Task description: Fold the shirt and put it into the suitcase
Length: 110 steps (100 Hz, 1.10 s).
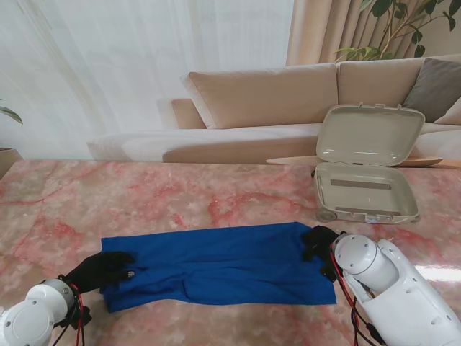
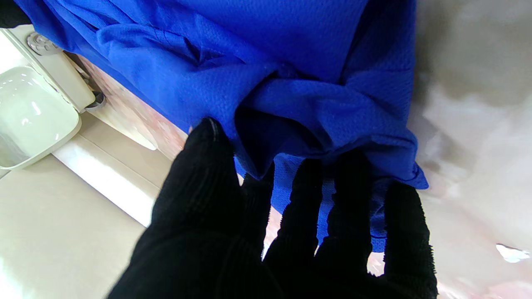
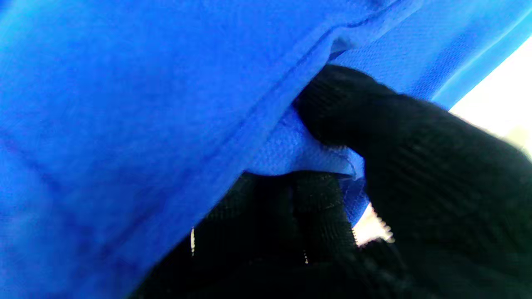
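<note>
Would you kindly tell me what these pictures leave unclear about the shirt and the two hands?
- Stand view: the right hand is partly behind its white wrist; its grip is unclear.
- Right wrist view: the blue shirt fills the picture; the table is hidden.
- Left wrist view: the left hand's fingertips lie under cloth.

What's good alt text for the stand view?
A blue shirt lies spread on a pink marble table, with the black-gloved left robot hand at its left end and the right robot hand at its right. An open beige suitcase sits farther right; a sofa behind.
</note>
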Each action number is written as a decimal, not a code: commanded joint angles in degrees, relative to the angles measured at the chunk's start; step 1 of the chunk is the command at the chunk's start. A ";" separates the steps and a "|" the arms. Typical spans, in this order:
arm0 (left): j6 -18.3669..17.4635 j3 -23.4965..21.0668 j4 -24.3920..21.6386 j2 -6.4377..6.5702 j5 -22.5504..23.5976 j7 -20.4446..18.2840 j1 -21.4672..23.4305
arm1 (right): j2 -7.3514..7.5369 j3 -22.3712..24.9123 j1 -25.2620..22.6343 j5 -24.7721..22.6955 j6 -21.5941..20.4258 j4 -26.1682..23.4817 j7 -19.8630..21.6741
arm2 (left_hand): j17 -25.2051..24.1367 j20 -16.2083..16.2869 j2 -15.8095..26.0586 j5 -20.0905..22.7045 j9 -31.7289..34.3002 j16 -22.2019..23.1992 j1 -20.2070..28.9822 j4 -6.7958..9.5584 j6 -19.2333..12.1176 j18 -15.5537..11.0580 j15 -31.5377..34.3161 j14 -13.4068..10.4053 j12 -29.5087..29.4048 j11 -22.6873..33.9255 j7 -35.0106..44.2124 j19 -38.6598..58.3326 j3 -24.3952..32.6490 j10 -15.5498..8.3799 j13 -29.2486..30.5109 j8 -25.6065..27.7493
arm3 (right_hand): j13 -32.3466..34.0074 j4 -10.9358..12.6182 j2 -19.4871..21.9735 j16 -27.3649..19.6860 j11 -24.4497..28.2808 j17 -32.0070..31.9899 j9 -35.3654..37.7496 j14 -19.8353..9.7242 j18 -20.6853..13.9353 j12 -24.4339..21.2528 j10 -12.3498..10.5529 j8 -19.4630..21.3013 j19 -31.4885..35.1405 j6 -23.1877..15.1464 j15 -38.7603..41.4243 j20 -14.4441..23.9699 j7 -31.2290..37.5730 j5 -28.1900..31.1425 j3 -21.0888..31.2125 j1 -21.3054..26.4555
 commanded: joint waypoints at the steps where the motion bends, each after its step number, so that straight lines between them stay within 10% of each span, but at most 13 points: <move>1: 0.42 0.89 1.98 -0.35 0.00 -0.56 1.17 | -0.37 -0.42 -1.79 0.09 0.75 0.17 1.52 | -0.45 -1.45 0.69 0.46 -0.23 -6.33 0.57 1.41 0.82 0.93 -7.79 2.89 0.17 0.19 1.15 -1.33 -1.16 -0.02 -0.40 0.09 | -1.16 3.82 -2.32 1.05 -1.47 1.93 2.33 -1.90 0.73 2.13 1.24 1.00 3.07 0.04 -1.53 -1.41 2.13 1.62 4.06 4.15; 50: 0.04 0.86 2.08 -0.68 -0.66 0.88 1.27 | -1.87 1.50 -3.85 -0.04 0.78 -3.64 -4.57 | -0.16 -1.48 0.93 0.42 0.07 -6.24 0.68 1.43 1.07 0.93 -7.54 2.98 0.25 0.41 1.15 -1.05 -1.13 0.08 -0.17 0.00 | -1.28 8.81 -7.36 0.81 1.61 8.27 5.17 -3.69 0.23 3.58 1.69 6.19 6.29 2.22 8.37 -0.87 3.79 2.86 10.78 5.27; 55: -0.12 0.83 1.96 -0.73 -0.80 1.10 1.28 | -2.14 1.71 -3.96 0.26 0.88 -3.97 -5.57 | -0.14 -1.48 0.93 0.37 0.03 -6.23 0.68 1.44 1.01 0.94 -7.51 3.01 0.25 0.42 1.12 -1.01 -1.15 0.05 -0.15 -0.02 | -1.35 8.76 -7.76 0.58 1.89 10.37 5.46 -4.03 -10.17 3.43 1.66 6.51 13.86 2.20 9.30 4.88 3.87 2.98 11.41 5.08; 58: -0.19 0.78 1.85 -0.75 -0.86 1.17 1.32 | -2.40 1.81 -4.03 0.45 0.95 -4.14 -6.54 | -0.14 -1.49 1.00 0.35 -0.01 -6.22 0.64 1.44 1.00 0.94 -7.50 3.04 0.25 0.41 1.11 -0.98 -1.15 0.09 -0.17 -0.03 | -1.34 8.52 -8.18 0.42 2.06 3.51 5.69 -3.97 -0.54 3.36 1.82 6.53 -4.48 2.43 9.84 -19.74 3.98 3.13 11.87 5.16; 59: -0.21 0.76 1.80 -0.76 -0.87 1.20 1.35 | -2.48 1.84 -4.05 0.52 0.97 -4.20 -6.83 | -0.14 -1.49 1.00 0.34 -0.01 -6.22 0.62 1.44 1.00 0.93 -7.49 3.02 0.25 0.41 1.10 -0.97 -1.17 0.14 -0.15 -0.04 | -1.36 8.47 -8.33 0.40 2.10 8.19 5.75 -3.90 -3.01 3.34 1.88 6.54 -0.33 2.46 10.01 -18.86 4.01 3.18 12.03 5.19; 62: -0.27 0.69 1.66 -0.79 -0.88 1.32 1.43 | -2.64 2.00 -4.11 0.71 1.00 -4.45 -7.31 | -0.11 -1.49 1.00 0.34 0.07 -6.21 0.67 1.44 0.98 0.96 -7.46 3.03 0.26 0.45 1.10 -0.93 -1.15 0.10 -0.11 -0.04 | -1.37 8.44 -8.61 0.55 2.17 10.23 6.00 -3.90 -7.68 3.32 1.93 6.58 11.62 2.57 10.37 0.24 4.01 3.32 12.30 5.17; 67: -0.36 0.48 1.33 -0.85 -0.84 1.57 1.67 | -2.86 2.35 -4.28 1.13 1.15 -5.05 -8.05 | -0.14 -1.51 0.99 0.38 0.09 -6.21 0.66 1.44 1.05 1.02 -7.44 3.11 0.25 0.44 1.10 -0.92 -1.16 0.21 -0.07 -0.05 | -1.36 8.54 -9.12 0.69 2.24 10.48 6.27 -4.13 -10.17 3.27 1.98 6.65 14.00 2.58 10.88 6.51 4.09 3.49 12.65 5.03; 73: -0.37 0.10 0.79 -0.95 -0.80 1.95 2.13 | -3.15 2.76 -4.46 1.78 1.49 -5.88 -8.91 | -0.12 -1.52 1.08 0.43 0.09 -6.21 0.60 1.44 1.04 0.99 -7.44 3.07 0.25 0.43 1.09 -0.87 -1.18 0.16 -0.12 -0.06 | -1.33 8.64 -9.57 0.88 2.37 9.48 6.63 -4.14 -0.74 3.18 2.16 6.58 7.01 2.82 11.58 4.52 4.14 3.75 12.98 5.08; 110: -0.42 -2.90 -2.30 -2.02 -1.02 5.90 6.19 | -5.08 5.11 -5.15 10.63 3.80 -10.03 -12.99 | 0.48 -1.42 0.94 0.99 0.88 -6.02 0.77 1.44 1.07 1.23 -6.92 3.25 0.34 0.66 1.35 -0.18 -1.19 0.29 0.67 0.01 | -1.33 9.87 -11.34 1.98 3.21 10.30 8.18 -4.82 -1.31 2.94 3.40 7.16 12.65 4.01 15.19 0.42 4.46 4.45 14.47 5.58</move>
